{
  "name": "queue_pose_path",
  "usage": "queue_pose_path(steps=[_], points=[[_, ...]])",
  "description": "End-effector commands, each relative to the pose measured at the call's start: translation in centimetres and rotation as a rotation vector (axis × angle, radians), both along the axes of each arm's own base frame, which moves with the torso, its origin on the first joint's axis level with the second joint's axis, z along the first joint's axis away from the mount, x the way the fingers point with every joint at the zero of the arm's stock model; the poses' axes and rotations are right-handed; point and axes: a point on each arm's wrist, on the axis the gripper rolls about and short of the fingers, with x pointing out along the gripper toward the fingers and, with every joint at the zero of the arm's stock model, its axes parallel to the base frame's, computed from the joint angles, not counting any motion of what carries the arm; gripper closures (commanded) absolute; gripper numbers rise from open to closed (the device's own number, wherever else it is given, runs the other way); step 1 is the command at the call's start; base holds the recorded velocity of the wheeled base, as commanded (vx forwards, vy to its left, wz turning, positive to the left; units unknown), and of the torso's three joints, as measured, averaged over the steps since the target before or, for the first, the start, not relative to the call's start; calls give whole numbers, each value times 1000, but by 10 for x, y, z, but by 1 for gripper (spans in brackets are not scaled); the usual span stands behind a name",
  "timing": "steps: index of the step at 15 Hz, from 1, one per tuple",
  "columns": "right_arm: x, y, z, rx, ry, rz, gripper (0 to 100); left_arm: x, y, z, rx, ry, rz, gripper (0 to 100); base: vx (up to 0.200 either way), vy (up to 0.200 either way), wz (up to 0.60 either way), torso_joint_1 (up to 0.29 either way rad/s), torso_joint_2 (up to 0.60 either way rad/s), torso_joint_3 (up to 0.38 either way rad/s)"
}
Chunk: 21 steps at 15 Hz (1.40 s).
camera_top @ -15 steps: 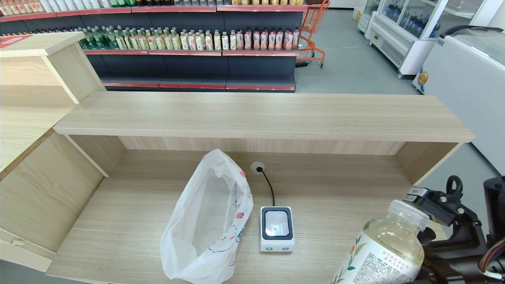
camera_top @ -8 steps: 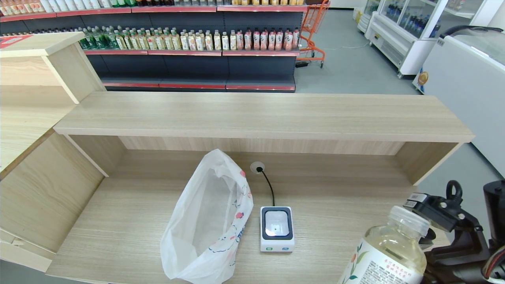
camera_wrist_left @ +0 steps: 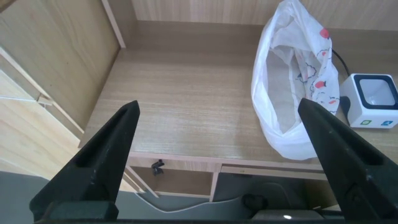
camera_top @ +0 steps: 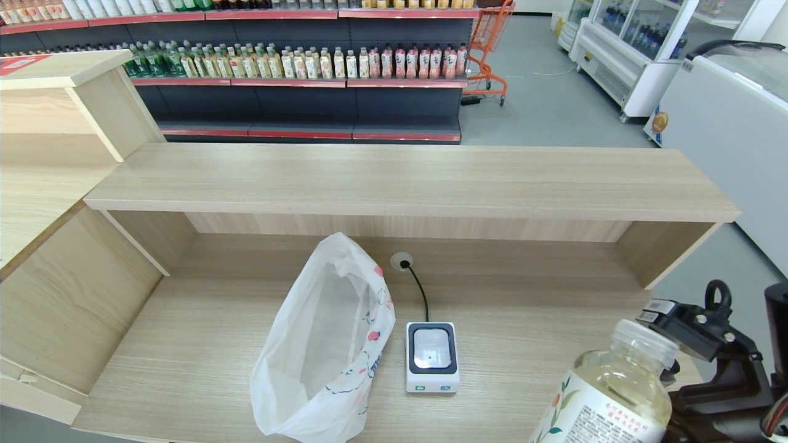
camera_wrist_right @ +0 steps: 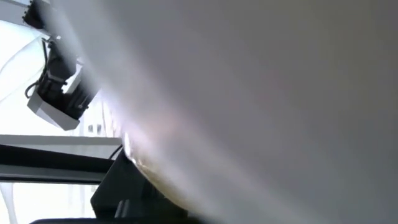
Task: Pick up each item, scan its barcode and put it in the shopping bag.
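Observation:
A clear bottle [camera_top: 609,394] of pale yellow drink with a white cap and a flowered label hangs above the counter's near right corner. My right gripper [camera_top: 668,424] is shut on it low on its body, and its surface [camera_wrist_right: 249,93] shows as a pale blur in the right wrist view. A white shopping bag [camera_top: 326,344] stands open at the middle of the counter, and it is empty as far as I can see. Just right of it lies the white barcode scanner [camera_top: 431,357], window up. My left gripper [camera_wrist_left: 217,168] hangs open over the counter's near left edge, holding nothing.
The scanner's black cable [camera_top: 418,286] runs back to a grommet in the counter [camera_top: 203,344]. A raised shelf [camera_top: 406,178] spans the far side, and wooden walls close in both ends. Drink shelves and freezers stand beyond.
The bottle and my right gripper have drifted a little to the right and lower in the head view. Bag, scanner and left arm have kept still.

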Motion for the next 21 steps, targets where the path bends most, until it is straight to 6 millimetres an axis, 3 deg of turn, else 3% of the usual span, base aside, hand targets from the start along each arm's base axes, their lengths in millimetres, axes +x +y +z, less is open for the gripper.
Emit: queue_pose_path(steps=[1, 3, 5, 8, 10, 12, 13, 18, 21], points=[[-1, -1, 2, -7, -23, -25, 100, 0, 0, 0, 0, 0, 0, 0, 0, 0, 0, 0, 0, 0], [1, -3, 9, -57, -146, -137, 100, 0, 0, 0, 0, 0, 0, 0, 0, 0, 0, 0, 0, 0], [3, -7, 15, -211, -439, -243, 100, 0, 0, 0, 0, 0, 0, 0, 0, 0, 0, 0, 0, 0], [6, -30, 23, -493, -859, -334, 100, 0, 0, 0, 0, 0, 0, 0, 0, 0, 0, 0, 0, 0], [0, -40, 15, -660, -1057, -337, 100, 0, 0, 0, 0, 0, 0, 0, 0, 0, 0, 0, 0, 0], [-7, -44, 8, -708, -1156, -331, 100, 0, 0, 0, 0, 0, 0, 0, 0, 0, 0, 0, 0, 0], [-21, -48, 0, -766, -1296, -292, 100, 0, 0, 0, 0, 0, 0, 0, 0, 0, 0, 0, 0, 0], [-43, -48, -12, -779, -1415, -177, 100, 0, 0, 0, 0, 0, 0, 0, 0, 0, 0, 0, 0, 0], [-42, -47, -9, -770, -1431, -182, 100, 0, 0, 0, 0, 0, 0, 0, 0, 0, 0, 0, 0, 0]])
